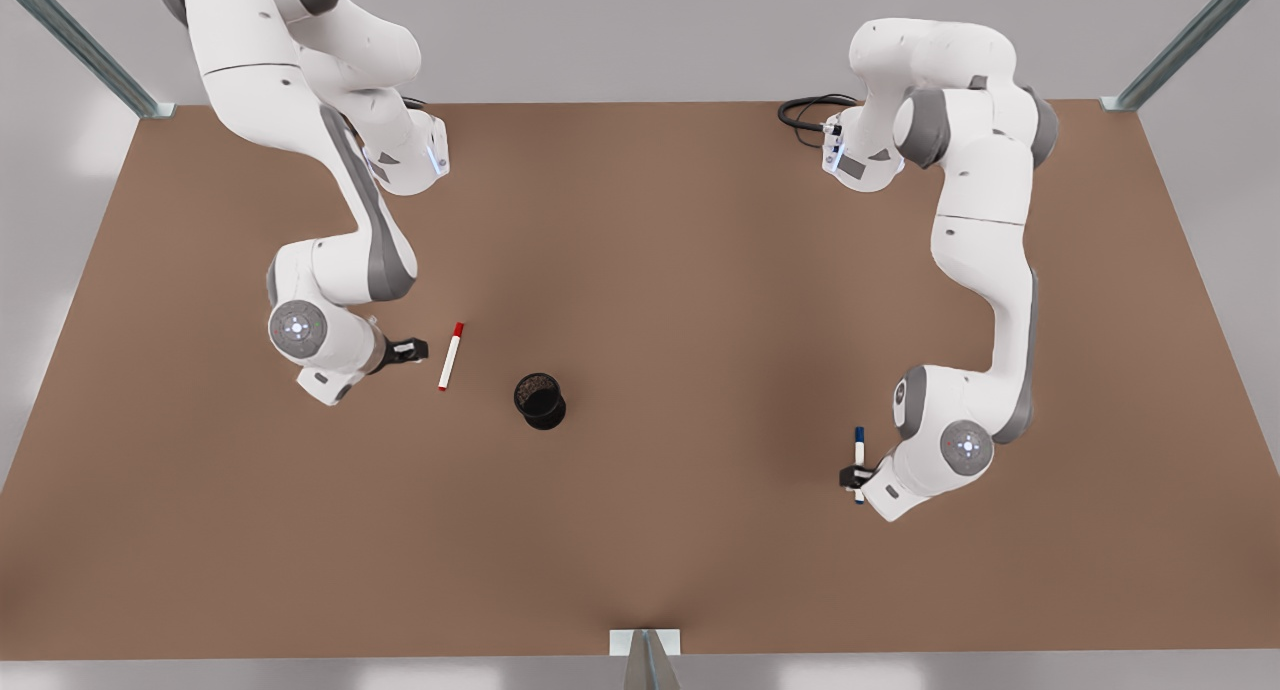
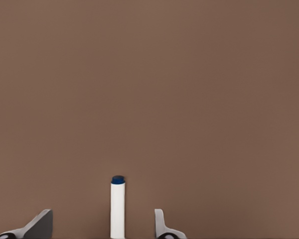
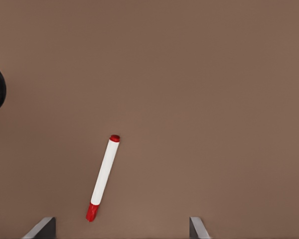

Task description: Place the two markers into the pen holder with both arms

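Right gripper (image 1: 418, 349), front view's left: jaws spread apart, empty, low over brown table (image 1: 700, 270). Slim white-barrelled marker with red cap and red tip (image 1: 450, 357) lay flat just beside fingertips, apart, not between them. Small black cylindrical mesh pen holder (image 1: 540, 401) stood upright beyond that marker, near.

Left gripper (image 1: 853, 477), front view's right: fingers parted, straddling slim white-barrelled marker with dark blue cap (image 1: 858, 462), no contact evident.

Judged: markers light, rigid, smooth, prone to roll; grip mid-barrel, across width.
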Tool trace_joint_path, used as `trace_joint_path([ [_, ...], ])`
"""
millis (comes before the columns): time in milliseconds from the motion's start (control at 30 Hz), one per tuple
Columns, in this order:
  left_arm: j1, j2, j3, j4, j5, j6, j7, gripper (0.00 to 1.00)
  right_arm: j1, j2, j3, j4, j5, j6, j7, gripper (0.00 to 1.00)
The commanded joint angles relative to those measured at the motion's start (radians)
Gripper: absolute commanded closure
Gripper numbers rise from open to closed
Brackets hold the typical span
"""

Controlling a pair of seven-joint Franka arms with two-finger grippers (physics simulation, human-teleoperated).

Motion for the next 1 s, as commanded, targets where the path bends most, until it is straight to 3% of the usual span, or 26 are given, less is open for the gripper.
trace_joint_path([
  [0, -0.002, 0.011, -0.001, -0.007, -0.001, 0.085, -0.026, 0.00, 0.003, 0.046, 0.015, -0.001, 0.003, 0.157, 0.401, 0.00],
  [200, 0.001, 0.065, -0.001, -0.004, -0.017, 0.123, -0.026, 0.00, 0.036, 0.140, 0.049, 0.002, 0.001, 0.194, 0.520, 0.00],
  [233, 0.001, 0.065, -0.001, -0.004, -0.017, 0.127, -0.025, 0.05, 0.031, 0.135, 0.049, -0.011, 0.001, 0.189, 0.522, 0.00],
  [267, 0.002, 0.065, -0.001, -0.004, -0.017, 0.127, -0.023, 0.15, 0.020, 0.125, 0.049, -0.046, 0.001, 0.191, 0.525, 0.00],
  [400, 0.002, 0.065, -0.001, -0.004, -0.015, 0.127, -0.020, 0.32, 0.000, 0.121, 0.050, -0.147, 0.001, 0.283, 0.550, 0.04],
  [600, 0.004, 0.065, -0.001, -0.004, -0.017, 0.127, -0.020, 0.44, 0.008, 0.164, 0.052, -0.147, 0.001, 0.318, 0.573, 0.05],
  [733, 0.007, 0.060, 0.000, -0.007, -0.021, 0.127, -0.018, 0.45, 0.007, 0.192, 0.052, -0.147, 0.001, 0.352, 0.571, 0.10],
  [800, 0.007, 0.060, 0.000, -0.012, -0.021, 0.125, -0.018, 0.45, 0.008, 0.190, 0.053, -0.147, 0.001, 0.347, 0.571, 0.19],
  [900, 0.007, 0.059, 0.000, -0.024, -0.021, 0.125, -0.020, 0.45, 0.008, 0.183, 0.066, -0.146, 0.001, 0.335, 0.573, 0.57],
  [967, 0.005, 0.056, -0.001, -0.024, -0.021, 0.125, -0.021, 0.49, 0.007, 0.184, 0.067, -0.146, 0.001, 0.332, 0.573, 0.61],
])
